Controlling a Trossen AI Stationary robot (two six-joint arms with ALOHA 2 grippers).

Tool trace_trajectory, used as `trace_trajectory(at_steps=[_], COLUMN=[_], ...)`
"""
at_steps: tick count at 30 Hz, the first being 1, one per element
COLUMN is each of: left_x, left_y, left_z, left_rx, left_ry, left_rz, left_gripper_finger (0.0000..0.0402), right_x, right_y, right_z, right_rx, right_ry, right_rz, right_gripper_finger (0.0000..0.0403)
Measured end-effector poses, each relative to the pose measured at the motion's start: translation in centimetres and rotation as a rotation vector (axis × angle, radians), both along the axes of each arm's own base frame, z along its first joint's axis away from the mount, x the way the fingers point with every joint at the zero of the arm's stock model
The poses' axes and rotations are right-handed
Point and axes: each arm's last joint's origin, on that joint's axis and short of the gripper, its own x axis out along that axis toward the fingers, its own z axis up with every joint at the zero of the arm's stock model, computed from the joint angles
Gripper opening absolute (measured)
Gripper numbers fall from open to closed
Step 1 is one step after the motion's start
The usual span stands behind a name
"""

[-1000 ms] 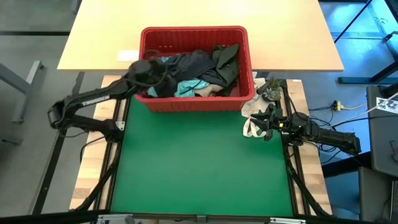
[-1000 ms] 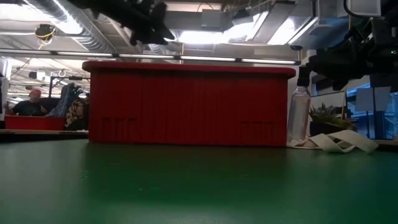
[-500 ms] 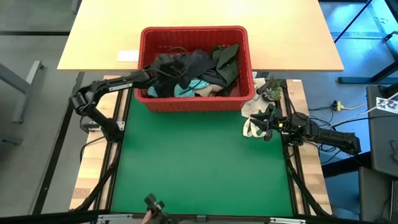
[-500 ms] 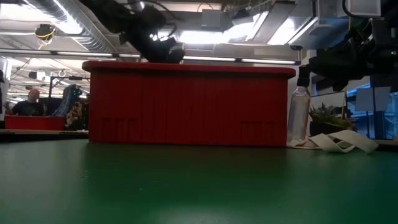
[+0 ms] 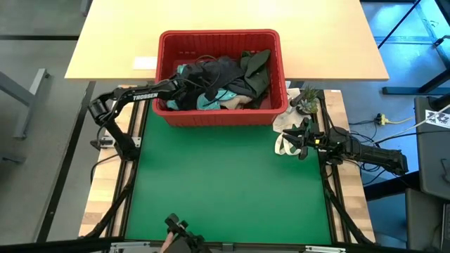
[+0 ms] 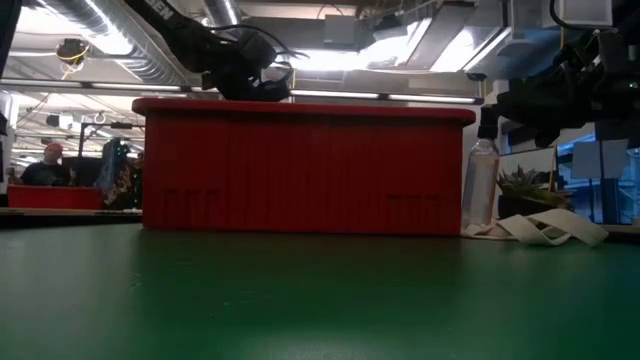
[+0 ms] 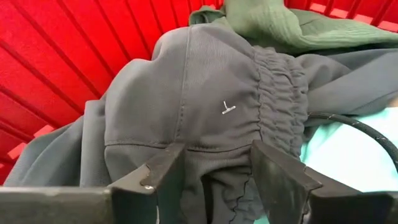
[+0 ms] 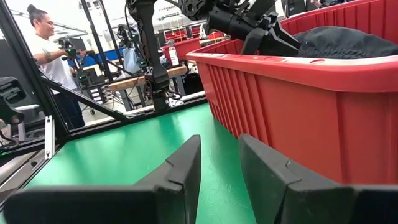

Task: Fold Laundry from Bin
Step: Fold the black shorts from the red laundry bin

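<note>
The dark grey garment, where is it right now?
In the high view the dark grey garment lies on top of the pile in the red bin, left of the olive one, with the open left hand on it.

Green mat (image 5: pixel 225 186) covering the work table between the arm mounts, red bin (image 5: pixel 219 112) standing at its far edge against a pale wooden tabletop (image 5: pixel 330 49), white slip (image 5: pixel 144 63) on that wood, white cloth bag (image 5: pixel 285 140) and small potted plant (image 5: pixel 305 100) at the mat's right edge
</note>
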Motion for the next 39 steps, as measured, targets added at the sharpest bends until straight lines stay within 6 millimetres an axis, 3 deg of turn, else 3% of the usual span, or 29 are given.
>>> trace_trajectory(at_steps=[3, 9, 11, 17, 26, 39], left_x=[0.0, 0.1, 0.2, 0.5, 1.4, 2.6], left_y=[0.0, 0.0, -0.1, 0.1, 0.1, -1.0], left_z=[0.0, 0.0, 0.0, 0.6, 2.6, 4.8], left_rx=[-0.003, -0.013, -0.018, 0.010, 0.035, 0.163], left_ry=[-0.002, -0.010, -0.026, -0.093, -0.366, -0.546], left_rz=[-0.003, -0.022, -0.042, -0.079, -0.186, -0.313], left_gripper_finger=[0.0141, 0.0028, 0.0009, 0.0004, 0.0002, 0.0001], right_x=[0.0, 0.0, 0.0, 0.0, 0.0, -0.4], right_y=[0.0, 0.0, 0.0, 0.0, 0.0, -0.2], right_z=[0.0, 0.0, 0.0, 0.3, 0.5, 2.4], right_rx=[0.000, 0.000, 0.000, -0.005, -0.008, -0.070], right_ry=[0.001, 0.002, 0.001, -0.030, -0.051, -0.248], right_rz=[0.000, -0.004, -0.004, -0.008, -0.013, -0.099], right_gripper_finger=[0.0111, 0.0111, 0.0111, 0.0111, 0.0111, 0.0111])
